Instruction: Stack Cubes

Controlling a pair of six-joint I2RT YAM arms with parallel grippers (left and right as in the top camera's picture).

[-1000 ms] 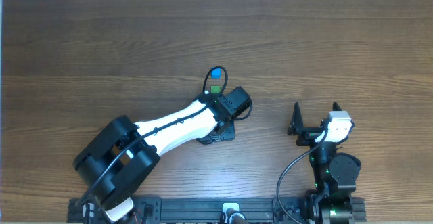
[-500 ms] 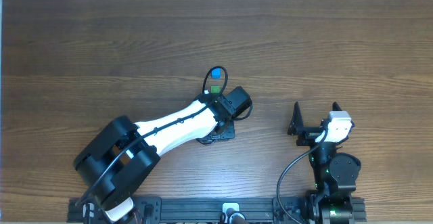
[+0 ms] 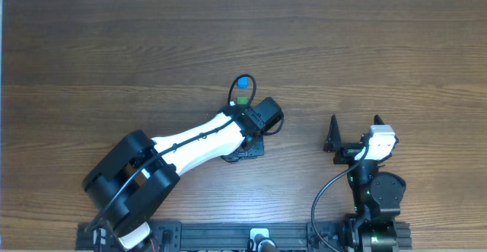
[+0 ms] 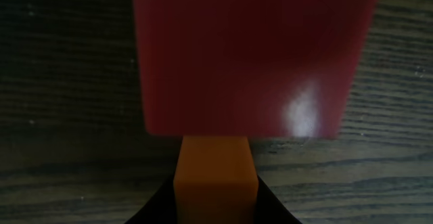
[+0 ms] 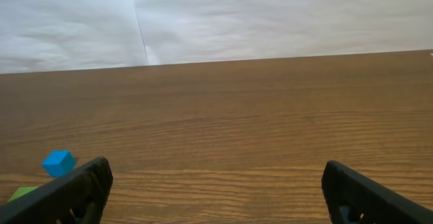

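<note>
Wooden desk [image 3: 114,39]. Left pincer [image 4: 215,200] grips orange cube [image 4: 214,173] by red cube [image 4: 250,55]; blue cube [image 3: 243,82] at 12 o'clock. Right pincer [image 5: 216,173] spread, idle. Mid-stack, likely; next: align, release.

The work surface is a wooden table [image 3: 380,39] with a medium-brown finish. Its grain runs in long, fine lines across the top view from side to side. A narrow pale strip [image 3: 1,54] borders the left edge of the top view.

In the right wrist view, the table [image 5: 270,116] ends at a straight far edge. Behind that edge stands a plain white backdrop [image 5: 284,21]. A thin vertical seam [image 5: 141,28] divides the backdrop into two panels.

Lighting is even and diffuse across the tabletop. In the left wrist view, the table [image 4: 54,82] lies in deep shade and reads dark grey-brown.
</note>
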